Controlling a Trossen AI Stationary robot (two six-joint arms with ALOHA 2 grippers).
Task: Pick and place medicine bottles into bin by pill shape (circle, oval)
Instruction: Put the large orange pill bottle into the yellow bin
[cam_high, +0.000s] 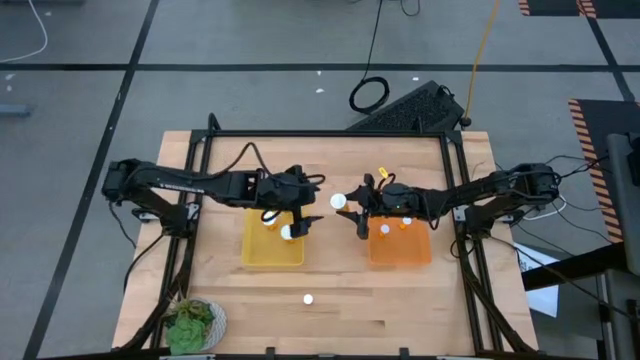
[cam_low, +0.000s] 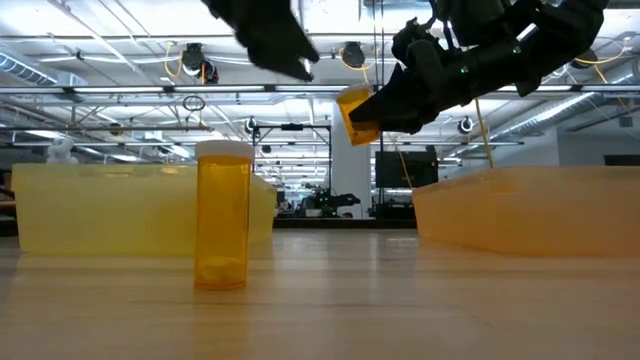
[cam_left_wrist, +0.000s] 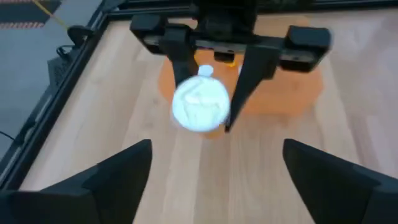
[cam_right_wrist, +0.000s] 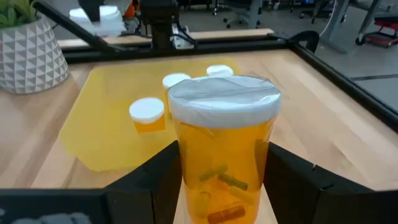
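The left gripper (cam_high: 303, 222) hangs over the yellow tray (cam_high: 272, 251), its fingers spread wide and empty. Three bottles (cam_right_wrist: 148, 114) sit inside that tray, below and just beside this claw. A lone bottle (cam_high: 308, 298) stands on the table (cam_high: 400, 300), well apart from both claws, nearer the front edge. The right gripper (cam_high: 362, 212) clamps a held bottle (cam_high: 340, 202), lifted between the two trays. The orange tray (cam_high: 400, 250), just beside this claw, holds two small bottles (cam_high: 386, 230). Two trays, seven bottles counted.
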